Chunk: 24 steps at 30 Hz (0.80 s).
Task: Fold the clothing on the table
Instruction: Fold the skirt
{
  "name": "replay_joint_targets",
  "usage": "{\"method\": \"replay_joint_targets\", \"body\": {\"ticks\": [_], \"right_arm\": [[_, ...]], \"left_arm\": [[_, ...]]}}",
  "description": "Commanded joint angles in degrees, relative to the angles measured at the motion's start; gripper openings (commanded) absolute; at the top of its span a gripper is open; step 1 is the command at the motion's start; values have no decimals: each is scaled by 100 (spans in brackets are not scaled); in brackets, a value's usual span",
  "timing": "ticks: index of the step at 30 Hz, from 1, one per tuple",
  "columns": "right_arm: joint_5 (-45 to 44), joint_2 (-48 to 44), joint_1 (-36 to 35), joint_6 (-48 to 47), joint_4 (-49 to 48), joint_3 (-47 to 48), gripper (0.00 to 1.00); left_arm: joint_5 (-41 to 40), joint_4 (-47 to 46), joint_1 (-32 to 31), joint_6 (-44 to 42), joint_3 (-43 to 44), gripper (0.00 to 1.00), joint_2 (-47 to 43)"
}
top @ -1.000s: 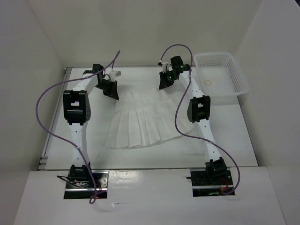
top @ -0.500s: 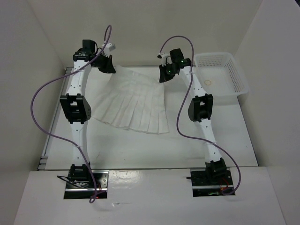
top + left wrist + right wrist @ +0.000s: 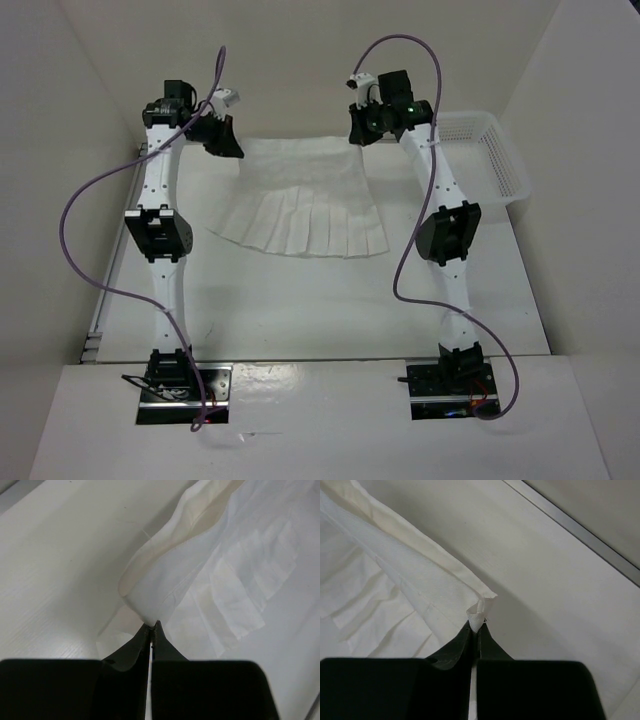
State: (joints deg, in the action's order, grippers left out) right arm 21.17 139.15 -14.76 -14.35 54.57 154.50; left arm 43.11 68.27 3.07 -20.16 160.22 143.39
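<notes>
No words, labels, brands or numbers I can read from my cameras, none on the clothing, none on the table, none on the basket.

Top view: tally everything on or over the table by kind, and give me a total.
skirt: 1
basket: 1
robot arms: 2 (left arm, right arm)
Total: 4
</notes>
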Motion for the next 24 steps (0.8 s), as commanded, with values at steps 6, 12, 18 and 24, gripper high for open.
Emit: {"method": "replay_joint_targets", "body": {"ticks": [6, 12, 18, 24], "right_arm": [[283, -846, -44, -622, 414, -701, 0], [283, -1346, -44, -815, 555, -1237, 0], [221, -1786, -97, -921, 450, -2063, 0], [519, -1786, -281, -1500, 1379, -2187, 0]], "left_arm": [[857, 617, 493, -1040, -1008, 0, -759], [533, -1268, 493, -719, -4634, 0, -2620], [-48, -2432, 431, -392, -6520, 0, -3879], [-312, -2564, 502, -392, -7215, 0, -4126]]}}
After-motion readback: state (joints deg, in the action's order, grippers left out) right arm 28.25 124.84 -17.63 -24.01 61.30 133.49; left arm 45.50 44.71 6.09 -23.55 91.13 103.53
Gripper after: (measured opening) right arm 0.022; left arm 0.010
